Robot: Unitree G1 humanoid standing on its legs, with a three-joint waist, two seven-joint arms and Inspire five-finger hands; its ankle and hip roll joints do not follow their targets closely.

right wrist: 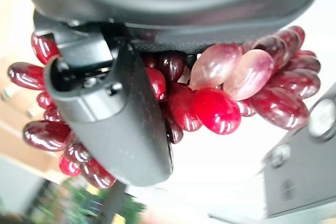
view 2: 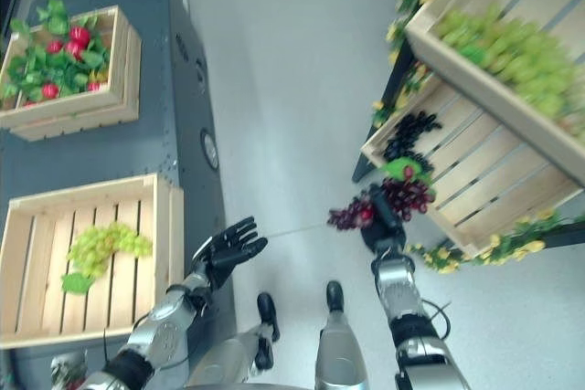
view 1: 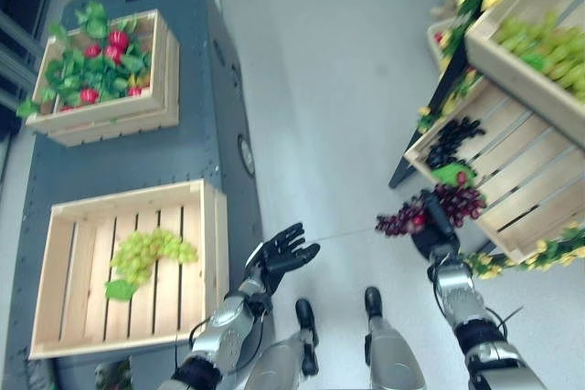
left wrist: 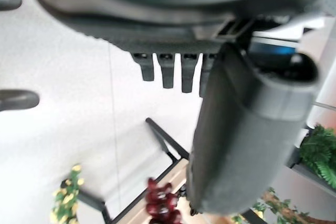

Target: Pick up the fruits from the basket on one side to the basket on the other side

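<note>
My right hand (view 1: pixel 437 233) is shut on a bunch of red grapes (view 1: pixel 402 218), held in the air just off the front edge of the slanted wooden crate (view 1: pixel 512 180) on the right. Up close, the red grapes (right wrist: pixel 210 103) press against my palm under the thumb (right wrist: pixel 113 114). A dark grape bunch (view 1: pixel 454 139) with a green leaf lies in that crate. The wooden basket (view 1: pixel 73 317) on the left holds a green grape bunch (view 1: pixel 151 253). My left hand (view 1: pixel 279 258) hovers open beside that basket, fingers (left wrist: pixel 168 69) straight, holding nothing.
A second crate (view 1: pixel 110 116) of red fruit and leaves stands on the grey cabinet (view 1: pixel 210 125) at the back left. An upper shelf crate (view 1: pixel 530 43) on the right holds green grapes. Yellow flowers (view 1: pixel 512 262) trim the right stand. Bare floor lies between the stands.
</note>
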